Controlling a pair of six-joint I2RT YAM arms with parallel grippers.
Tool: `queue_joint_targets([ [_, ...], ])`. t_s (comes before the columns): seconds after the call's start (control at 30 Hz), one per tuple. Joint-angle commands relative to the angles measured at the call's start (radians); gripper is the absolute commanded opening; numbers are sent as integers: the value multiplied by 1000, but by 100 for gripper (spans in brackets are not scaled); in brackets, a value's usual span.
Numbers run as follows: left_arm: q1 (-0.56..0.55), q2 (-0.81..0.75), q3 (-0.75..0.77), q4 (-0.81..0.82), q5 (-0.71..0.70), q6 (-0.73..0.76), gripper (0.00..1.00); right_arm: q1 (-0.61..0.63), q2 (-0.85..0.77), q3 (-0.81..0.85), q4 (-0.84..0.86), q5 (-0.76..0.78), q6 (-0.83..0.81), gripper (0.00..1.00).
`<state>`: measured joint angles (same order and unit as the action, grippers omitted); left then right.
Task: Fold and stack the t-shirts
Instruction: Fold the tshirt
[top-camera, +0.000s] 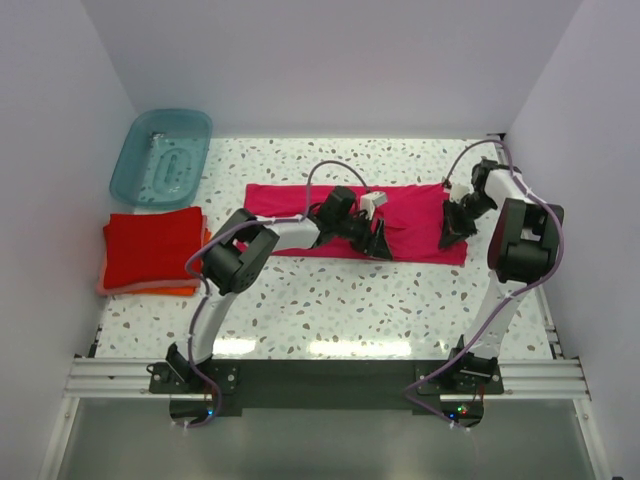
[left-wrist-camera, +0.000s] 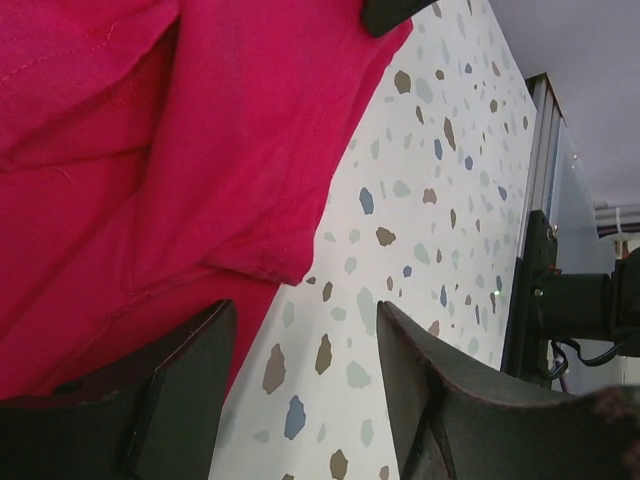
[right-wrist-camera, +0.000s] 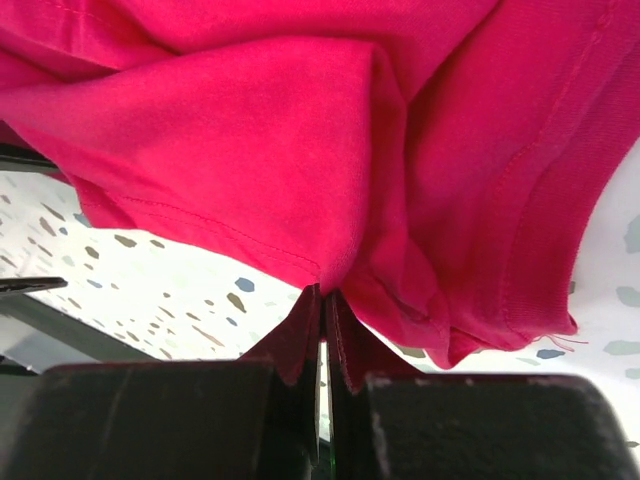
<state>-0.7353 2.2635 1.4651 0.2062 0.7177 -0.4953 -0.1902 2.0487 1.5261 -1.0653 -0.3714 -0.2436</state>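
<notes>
Our left arm (top-camera: 240, 262) rises from base, elbow bent high, forearm stretched rightward toward middle of bench. Our left gripper (left-wrist-camera: 305, 320) sits low, jaws apart (plain gap between both fingers). Our right arm (top-camera: 522, 240) folds at elbow, wrist dropped inward. Our right gripper (right-wrist-camera: 322, 300) is pinched tight on fold of magenta t-shirt (right-wrist-camera: 250, 150).

No text, label, brand, number or sign can be read in any of the views. The magenta-pink t-shirt (top-camera: 420, 220) shows only plain cloth. The folded red t-shirt (top-camera: 150, 245) is also plain on its visible side. The teal tub (top-camera: 125, 172) carries no mark that can be made out.
</notes>
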Motion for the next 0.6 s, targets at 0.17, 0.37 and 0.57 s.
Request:
queue_joint_targets([
  [0.17,-29,-15,11,123,-47,-92,54,-2,-22,23,-15,-52,6,0],
  [0.37,-27,-197,-138,200,-148,206,39,-3,-25,22,-13,-46,3,0],
  [0.57,-52,-266,-166,157,-98,857,41,-3,-28,16,-1,-46,32,0],
])
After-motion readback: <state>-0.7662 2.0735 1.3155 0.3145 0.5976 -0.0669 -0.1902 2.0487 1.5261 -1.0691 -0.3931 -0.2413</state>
